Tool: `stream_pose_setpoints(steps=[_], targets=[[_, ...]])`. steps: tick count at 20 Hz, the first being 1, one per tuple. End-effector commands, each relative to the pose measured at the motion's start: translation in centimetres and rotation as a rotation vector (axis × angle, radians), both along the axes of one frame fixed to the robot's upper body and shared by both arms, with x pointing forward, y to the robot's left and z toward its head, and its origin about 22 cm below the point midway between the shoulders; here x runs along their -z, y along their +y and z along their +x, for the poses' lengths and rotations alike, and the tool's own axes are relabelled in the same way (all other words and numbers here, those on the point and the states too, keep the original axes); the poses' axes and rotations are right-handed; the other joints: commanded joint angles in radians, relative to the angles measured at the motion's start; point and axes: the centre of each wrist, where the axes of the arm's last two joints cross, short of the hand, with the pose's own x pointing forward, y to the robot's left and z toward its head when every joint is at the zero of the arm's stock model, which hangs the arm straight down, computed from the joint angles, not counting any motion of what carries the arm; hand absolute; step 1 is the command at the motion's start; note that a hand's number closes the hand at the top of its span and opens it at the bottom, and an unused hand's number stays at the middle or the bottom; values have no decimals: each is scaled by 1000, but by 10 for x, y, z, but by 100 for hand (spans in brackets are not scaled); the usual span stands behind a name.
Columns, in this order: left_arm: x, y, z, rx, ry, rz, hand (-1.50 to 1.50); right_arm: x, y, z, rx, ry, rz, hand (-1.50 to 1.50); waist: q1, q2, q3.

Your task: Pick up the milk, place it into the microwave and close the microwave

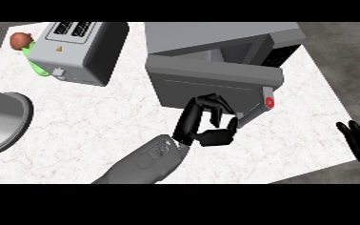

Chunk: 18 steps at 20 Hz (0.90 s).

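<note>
I'm pulling the microwave door [211, 78] open with my left hand [204, 124], fingers curled, holding nothing; milk isn't visible. Right hand [349, 138] is resting open at the desk [91, 119] edge. Next I'm pulling it further open.

The toaster [81, 50] stands left of the microwave [225, 62] on the counter [91, 124].

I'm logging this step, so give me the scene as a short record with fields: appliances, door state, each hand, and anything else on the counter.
microwave: at the back of the counter, door partly swung open
milk: not visible
left hand: fingers curled, in front of the microwave door, holding nothing visible
right hand: open, resting at the view's right edge
toaster: back left, two slots on top
green item with a brown top: left of the toaster
round metal vessel: at the left edge, cut off
counter: white marbled top
</note>
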Motion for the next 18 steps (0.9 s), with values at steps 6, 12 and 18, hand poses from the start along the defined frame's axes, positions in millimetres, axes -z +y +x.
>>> stream_pose_setpoints(steps=[6, 12, 18], targets=[[-25, -6, 29, -155, 37, -10, -150, -55, -22, 15, 107, -176, -207, -150, -59, 12, 0], [-40, -6, 40, -258, 56, -101, -150, -88, -33, 22, 176, -287, -370, 150, -62, 26, -1], [-45, -8, 44, -282, 57, -124, -150, -93, -33, 32, 190, -301, -385, 150, -52, 39, 2]])
